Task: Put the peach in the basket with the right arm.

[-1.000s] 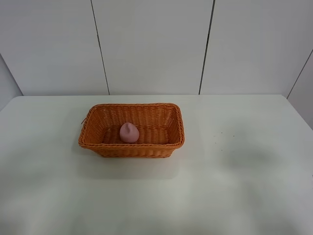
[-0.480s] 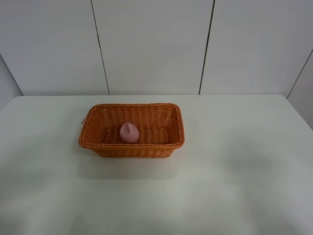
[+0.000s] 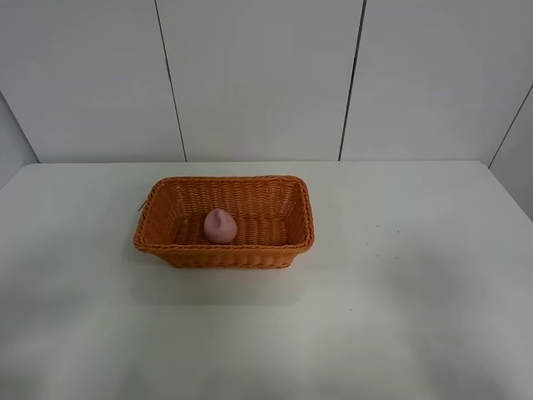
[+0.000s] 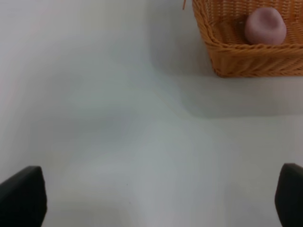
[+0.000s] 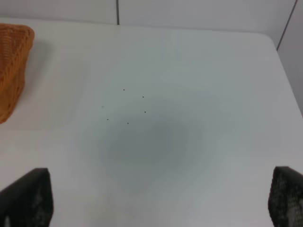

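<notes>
On the white table (image 3: 400, 317) sat the wicker basket (image 3: 296, 212), peach (image 3: 220, 226) resting inside, left of centre. Both claws, left gripper (image 4: 151, 198) and right gripper (image 5: 156, 201), hung spread wide, empty, over bare tabletop.

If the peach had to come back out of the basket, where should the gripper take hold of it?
Grip the peach across its round middle, coming straight down from above: the basket walls block any side approach, and its tip points up.

Basket (image 4: 246, 66) cut off in both wrist views; only tips of left gripper (image 4: 151, 198) & right gripper (image 5: 156, 201) fingers show.
</notes>
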Action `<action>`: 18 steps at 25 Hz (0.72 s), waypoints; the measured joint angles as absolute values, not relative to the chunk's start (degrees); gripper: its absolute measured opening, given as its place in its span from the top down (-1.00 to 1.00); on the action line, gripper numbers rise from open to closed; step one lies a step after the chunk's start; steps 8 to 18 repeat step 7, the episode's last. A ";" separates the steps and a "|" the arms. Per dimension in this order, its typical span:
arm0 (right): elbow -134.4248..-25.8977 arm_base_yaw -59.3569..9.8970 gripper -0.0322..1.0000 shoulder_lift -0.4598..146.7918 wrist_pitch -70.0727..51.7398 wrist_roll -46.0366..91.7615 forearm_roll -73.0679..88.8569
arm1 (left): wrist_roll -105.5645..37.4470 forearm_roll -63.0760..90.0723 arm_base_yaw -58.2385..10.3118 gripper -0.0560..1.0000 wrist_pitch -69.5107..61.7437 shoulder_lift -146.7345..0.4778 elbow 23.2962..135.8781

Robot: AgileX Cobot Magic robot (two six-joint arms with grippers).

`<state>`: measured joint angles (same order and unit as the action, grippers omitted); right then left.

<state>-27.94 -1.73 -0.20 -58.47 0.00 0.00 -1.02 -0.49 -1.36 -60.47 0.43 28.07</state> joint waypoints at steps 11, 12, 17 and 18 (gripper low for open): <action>-27.95 -1.73 -0.41 -0.20 -58.47 0.00 0.00 | -1.02 -0.49 -1.36 -0.99 -60.47 0.43 28.07; -27.95 -1.73 -0.41 -0.20 -58.47 0.00 0.00 | -1.02 -0.49 -1.36 -0.99 -60.47 0.43 28.07; -27.95 -1.73 -0.41 -0.20 -58.47 0.00 0.00 | -1.02 -0.49 -1.36 -0.99 -60.47 0.43 28.07; -27.95 -1.73 -0.41 -0.20 -58.47 0.00 0.00 | -1.02 -0.49 -1.36 -0.99 -60.47 0.43 28.07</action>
